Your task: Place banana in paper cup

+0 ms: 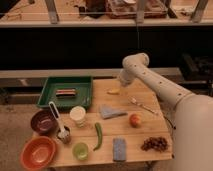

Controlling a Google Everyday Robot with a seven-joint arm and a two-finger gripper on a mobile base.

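Gripper (121, 86): we're seeing it hovering just over banana (114, 91), jaws spread, holding nothing
Paper cup (78, 114): sitting by green tray (52, 97), well apart from banana

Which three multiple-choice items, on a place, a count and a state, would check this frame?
1. Where is the end effector? A over the banana; B over the paper cup; C over the orange bowl.
2. How many bowls are on the table? A one; B two; C four.
3. The banana is: A in the paper cup; B lying on the table; C in the purple bowl.
Key: A, it hangs just above the banana; B, one purple, one orange; B, it lies on the wood, apart from the paper cup.
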